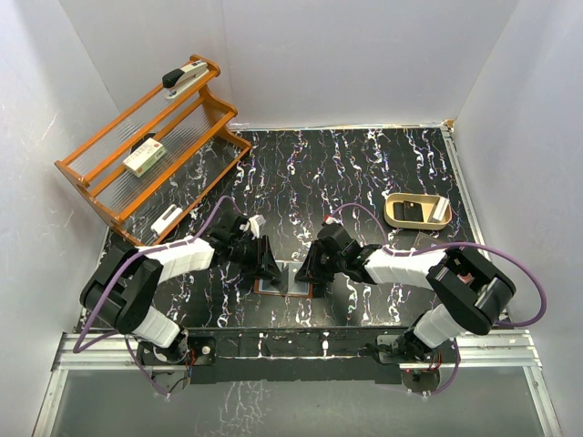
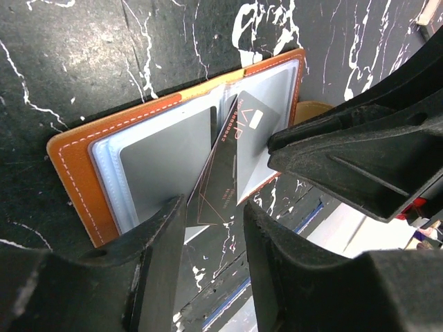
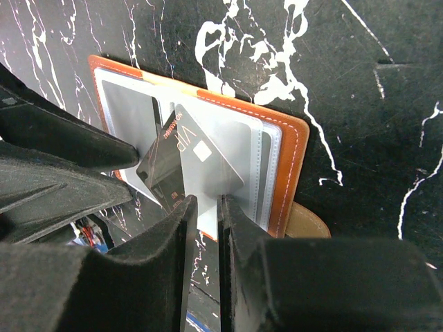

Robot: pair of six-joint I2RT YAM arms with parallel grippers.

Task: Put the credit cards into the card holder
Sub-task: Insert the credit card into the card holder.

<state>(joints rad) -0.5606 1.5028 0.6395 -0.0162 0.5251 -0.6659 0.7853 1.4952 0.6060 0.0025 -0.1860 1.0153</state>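
Card holder [image 2: 69, 166], stitched leather, lies spread; right gripper [image 3: 208, 204] presses on it beside glossy credit card [image 3: 208, 162], left gripper [image 2: 214, 207] gapes.

Orange-brown bifold leather card holder [image 2: 69, 173]: I log pale stitching along its rim, frosted clear sleeves and a tan snap tab [image 3: 308, 225]. Black thin plastic card [image 2: 218, 187]: fine coppery lines, reddish numerals. On that same black card [image 3: 214, 176]: a lighter chip square. Black stone-look tabletop [image 1: 364, 173]: white veining all over. Orange slatted wooden rack [image 1: 109, 155]. Small carton [image 1: 144, 159]: on my screen it reads white and green. Tan oval tray [image 1: 414, 224]: dark inside.
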